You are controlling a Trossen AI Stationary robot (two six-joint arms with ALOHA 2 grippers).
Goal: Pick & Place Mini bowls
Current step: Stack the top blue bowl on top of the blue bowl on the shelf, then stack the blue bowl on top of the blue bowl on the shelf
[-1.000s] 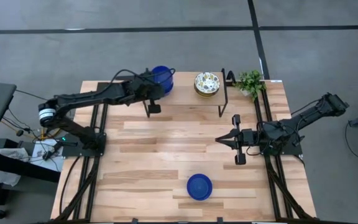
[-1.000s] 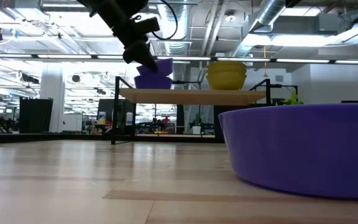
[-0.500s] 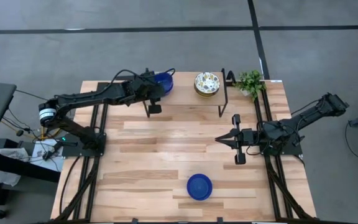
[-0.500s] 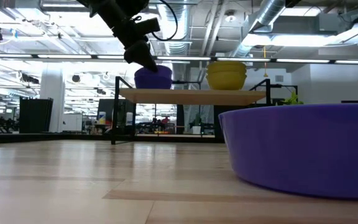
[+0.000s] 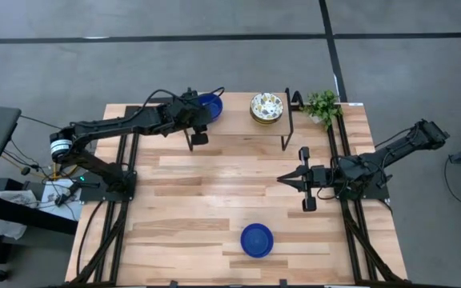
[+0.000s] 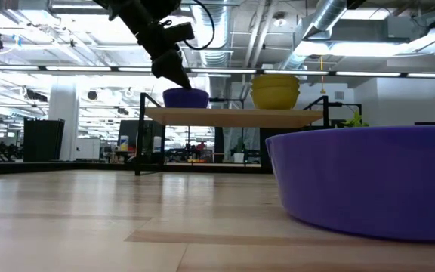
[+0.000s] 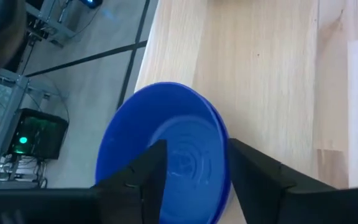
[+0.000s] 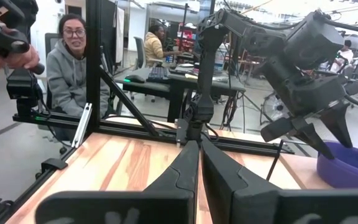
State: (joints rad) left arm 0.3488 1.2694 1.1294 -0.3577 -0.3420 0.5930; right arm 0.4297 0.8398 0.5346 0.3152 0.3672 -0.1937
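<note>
Now, left gripper (image 7: 191, 180): fingers apart, straddling the rim of the stacked blue bowls (image 5: 209, 104) on the shelf (image 5: 238, 122).
Risk: lift crookedly and you drag them off.
Right gripper (image 5: 281, 179): fingers together, idle over the counter (image 5: 214, 200).

Blue bowl (image 5: 256, 240) on wooden table (image 5: 190, 200)

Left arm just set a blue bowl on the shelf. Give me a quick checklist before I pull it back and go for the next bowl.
1. Left gripper released: ok, jaws stand apart on either side of the blue bowl's rim.
2. Bowl seated on the shelf: ok, it sits level on the board in the low view.
3. Bowl nested on another blue bowl: cannot tell, though a second rim seems to show beneath it.
4. Patterned bowls undisturbed: ok, stacked apart from the blue ones.
5. Next bowl reachable: ok, upright at the table's near edge.
6. Right gripper out of the way: ok, shut, mid-table.
</note>
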